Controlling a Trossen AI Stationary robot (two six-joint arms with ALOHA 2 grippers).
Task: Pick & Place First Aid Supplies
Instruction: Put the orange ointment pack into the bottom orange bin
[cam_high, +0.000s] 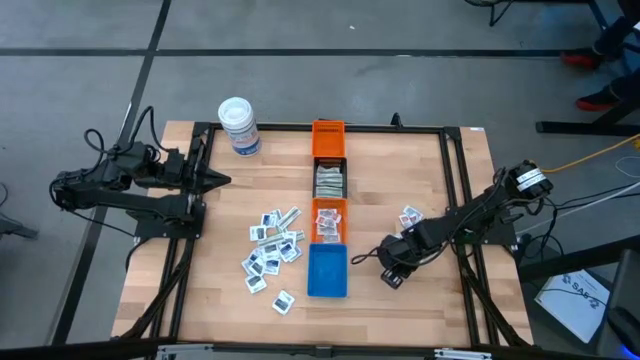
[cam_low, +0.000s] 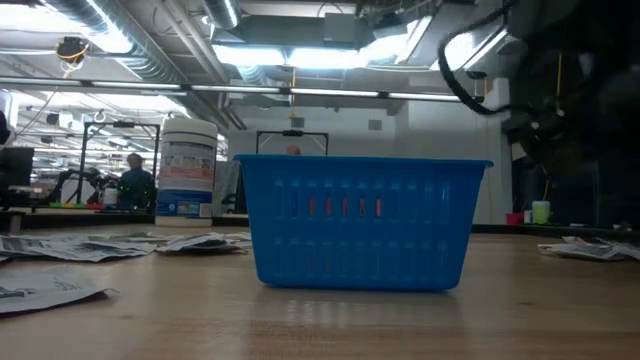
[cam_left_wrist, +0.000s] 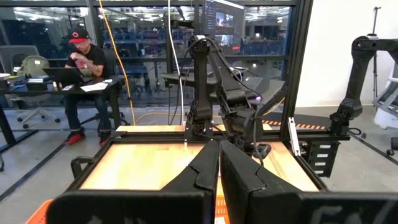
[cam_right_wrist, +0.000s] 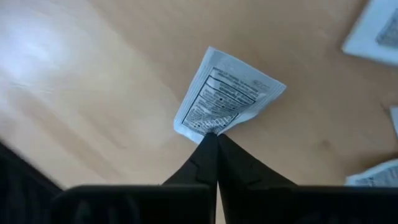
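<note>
While the left pincer sits closed over its side of the desk, the right pincer is pinched tight on a white packet's corner, packet sticking out past its tips.

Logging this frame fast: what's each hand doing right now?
Left hand: closed, empty, parked at the table's left edge.
Right hand: closed on a white packet, just right of the blue bin.
</note>
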